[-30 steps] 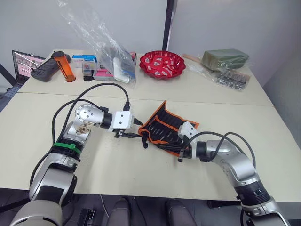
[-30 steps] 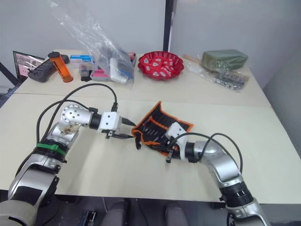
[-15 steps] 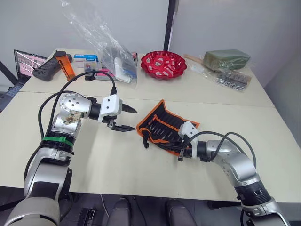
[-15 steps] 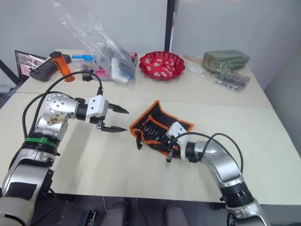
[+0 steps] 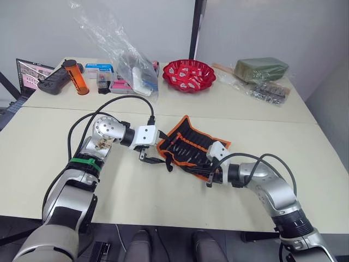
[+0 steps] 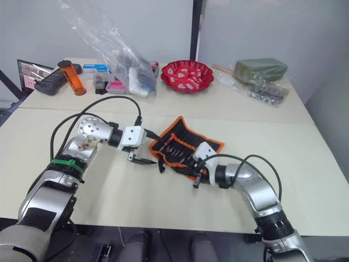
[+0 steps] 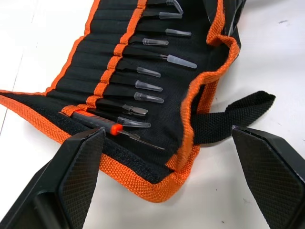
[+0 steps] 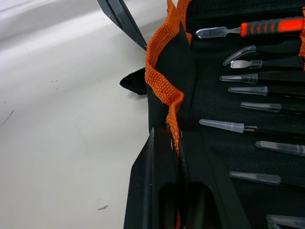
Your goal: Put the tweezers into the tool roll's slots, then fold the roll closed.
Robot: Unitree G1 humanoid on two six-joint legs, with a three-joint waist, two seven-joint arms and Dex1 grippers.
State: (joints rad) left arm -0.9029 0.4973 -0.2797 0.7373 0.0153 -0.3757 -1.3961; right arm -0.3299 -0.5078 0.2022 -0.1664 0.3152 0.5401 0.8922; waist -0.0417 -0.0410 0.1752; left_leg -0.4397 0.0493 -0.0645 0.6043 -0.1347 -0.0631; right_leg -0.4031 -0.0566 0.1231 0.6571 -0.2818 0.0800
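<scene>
The tool roll [image 5: 192, 147] lies open and flat, black fabric bound in orange with an orange inner stripe; it sits between the left gripper [image 5: 154, 153] and the right gripper [image 5: 210, 173], whose fingers pinch its orange edge; the tweezers [image 7: 143, 71] rest side by side in its slots, tips capped in clear sleeves; its black strap [image 7: 233, 112] trails between the left gripper's spread fingers.

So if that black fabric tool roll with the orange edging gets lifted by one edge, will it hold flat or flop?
The black fabric tool roll with orange edging will probably flop: its binding already buckles where the right tool pinches it. The slim black tweezers sit in slots, so they likely stay put, adding a little stiffness along their length.
</scene>
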